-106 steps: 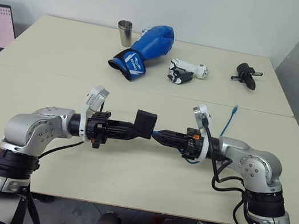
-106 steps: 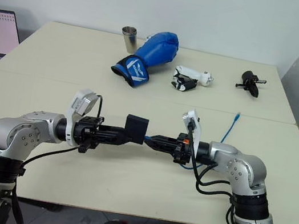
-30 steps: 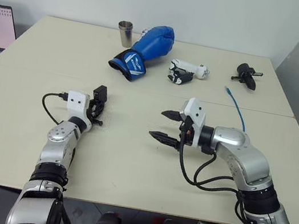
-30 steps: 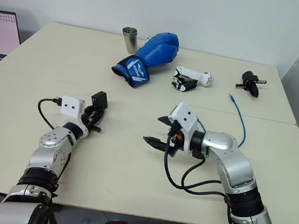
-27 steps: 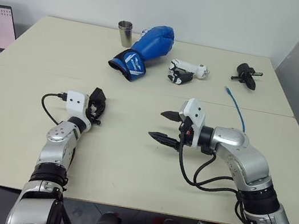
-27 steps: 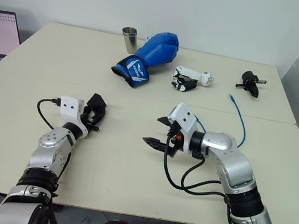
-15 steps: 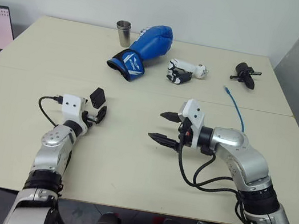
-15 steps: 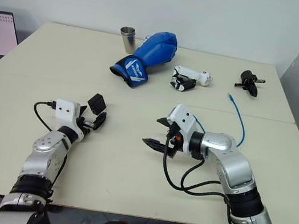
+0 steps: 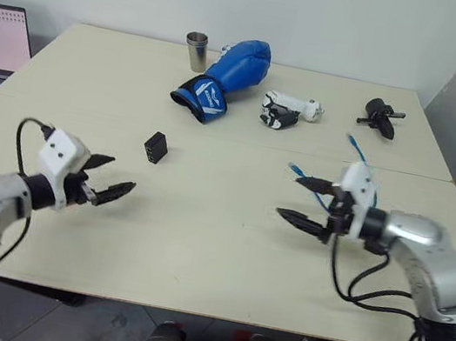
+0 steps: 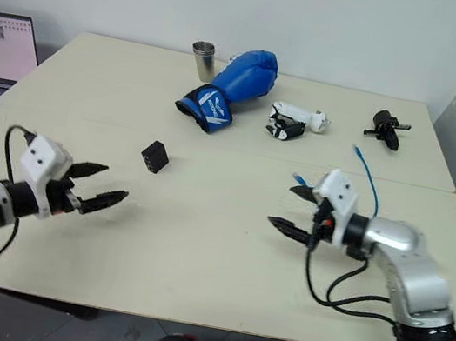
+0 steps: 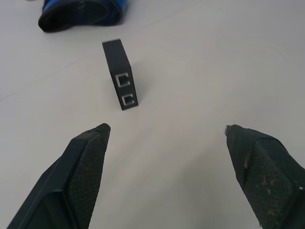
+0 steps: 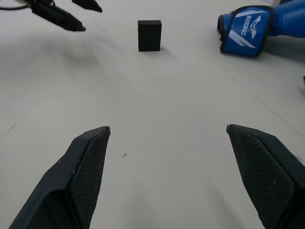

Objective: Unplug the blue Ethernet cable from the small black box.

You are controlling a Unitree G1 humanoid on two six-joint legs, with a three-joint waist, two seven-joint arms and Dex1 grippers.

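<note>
Both my hands hang open over the cream table (image 9: 197, 245), my left hand (image 9: 107, 178) and my right hand (image 9: 298, 200) holding nothing. One small matte black plastic box (image 9: 155, 146) stands alone beyond my left, two ports bare: light, rigid, best pinched across its flat sides. One thin bright blue Ethernet cable (image 9: 359, 161) lies behind my right hand, limp; take it at the plug.

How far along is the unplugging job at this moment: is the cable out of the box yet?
Done: the small matte black box stands alone on the table, both its ports empty in the left wrist view, and the thin bright blue Ethernet cable lies apart on the table's right side. In hand: nothing; the left claw and right claw are open and empty. Left: apparently nothing.
</note>
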